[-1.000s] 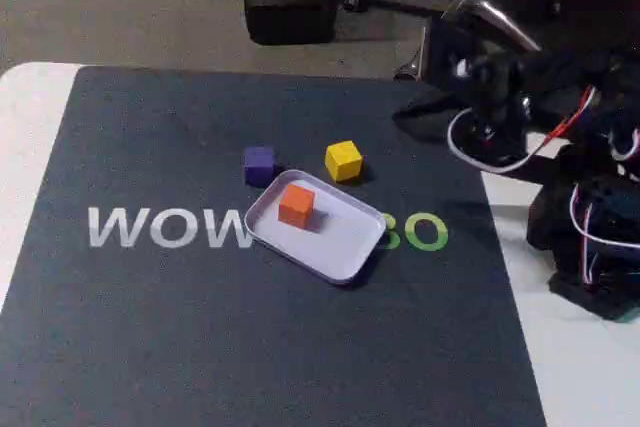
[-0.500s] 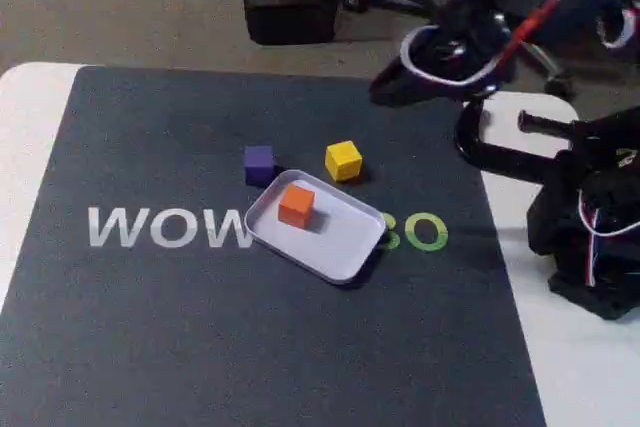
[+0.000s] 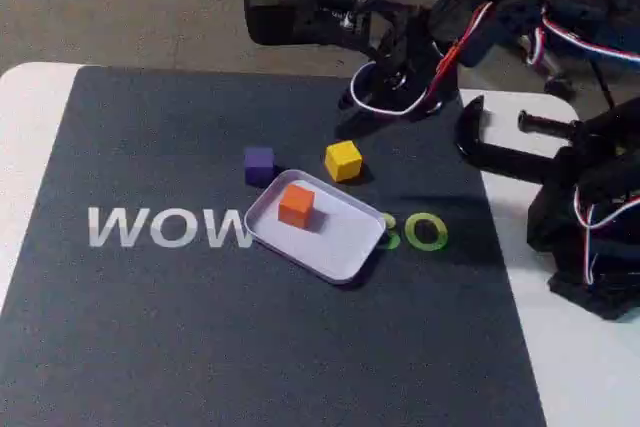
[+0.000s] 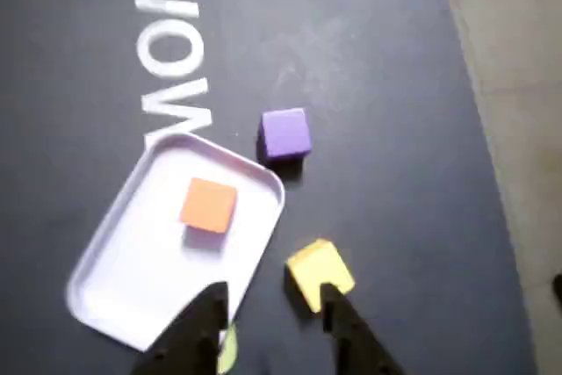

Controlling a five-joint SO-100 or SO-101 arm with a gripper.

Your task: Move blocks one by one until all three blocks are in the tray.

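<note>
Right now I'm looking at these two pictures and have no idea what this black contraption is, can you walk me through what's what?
It is a small robot arm clamped at the table's edge, with a two-finger gripper at its tip. One picture comes from a fixed camera looking down across the table; the other from a camera riding on the arm's wrist, so the two dark fingers poke in from below. On the dark mat lies a pale tray holding an orange block. A purple block and a yellow block sit on the mat beside the tray. The gripper is open, holding nothing, above the yellow block.
</note>
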